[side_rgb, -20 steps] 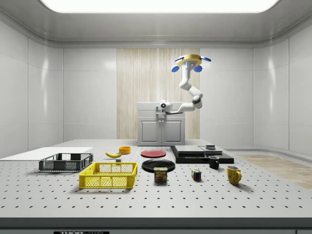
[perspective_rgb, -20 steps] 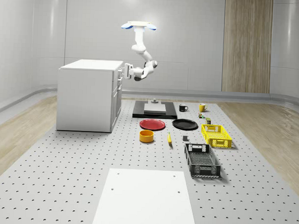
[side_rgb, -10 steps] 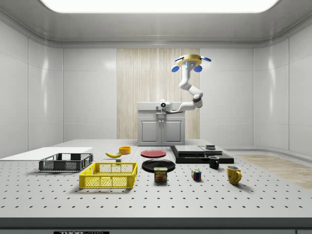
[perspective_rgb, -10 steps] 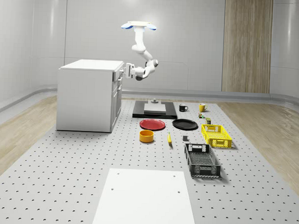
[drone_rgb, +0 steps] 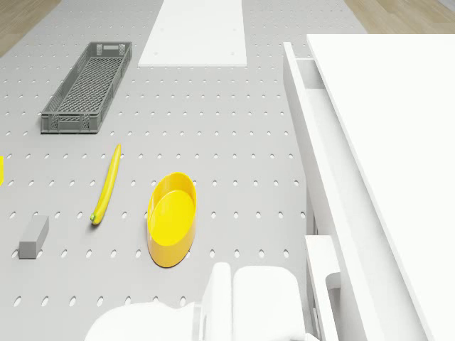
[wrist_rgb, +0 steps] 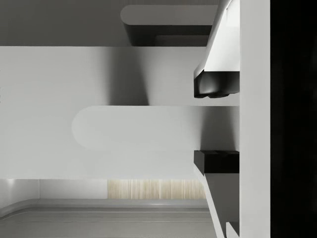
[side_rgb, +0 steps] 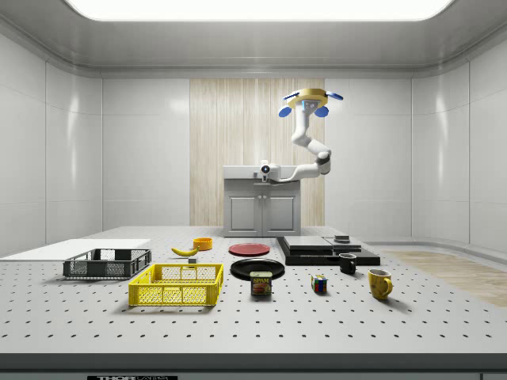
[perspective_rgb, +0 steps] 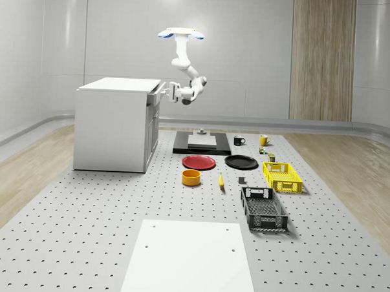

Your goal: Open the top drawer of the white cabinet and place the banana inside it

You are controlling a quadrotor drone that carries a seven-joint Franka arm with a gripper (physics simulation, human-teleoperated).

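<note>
The drone (perspective_rgb: 180, 34) hovers high beside the white cabinet (perspective_rgb: 112, 126), on its drawer side, with the arm bent down toward the cabinet's top front. My gripper (perspective_rgb: 164, 90) sits at the top drawer's level. In the wrist view the gripper (wrist_rgb: 216, 123) straddles the top drawer's rounded handle (wrist_rgb: 133, 127). One black pad (wrist_rgb: 215, 85) stands on each side of the handle, closed on it as the drawer is pulled out. The banana (perspective_rgb: 221, 180) lies on the table beside a yellow bowl (perspective_rgb: 191, 177); the drone view shows the banana (drone_rgb: 106, 183) too.
On the table in front of the cabinet are a red plate (perspective_rgb: 199, 162), a black plate (perspective_rgb: 241, 162), a black slab (perspective_rgb: 201, 143), a yellow crate (perspective_rgb: 282, 176) and a grey crate (perspective_rgb: 263, 209). A white board (perspective_rgb: 189, 259) lies at the near edge. A second drawer handle (wrist_rgb: 168, 15) sits beside the top one.
The gripper has moved a little away from the cabinet front, pulling the top drawer partly open. The drone, the banana and the other objects have stayed put.
</note>
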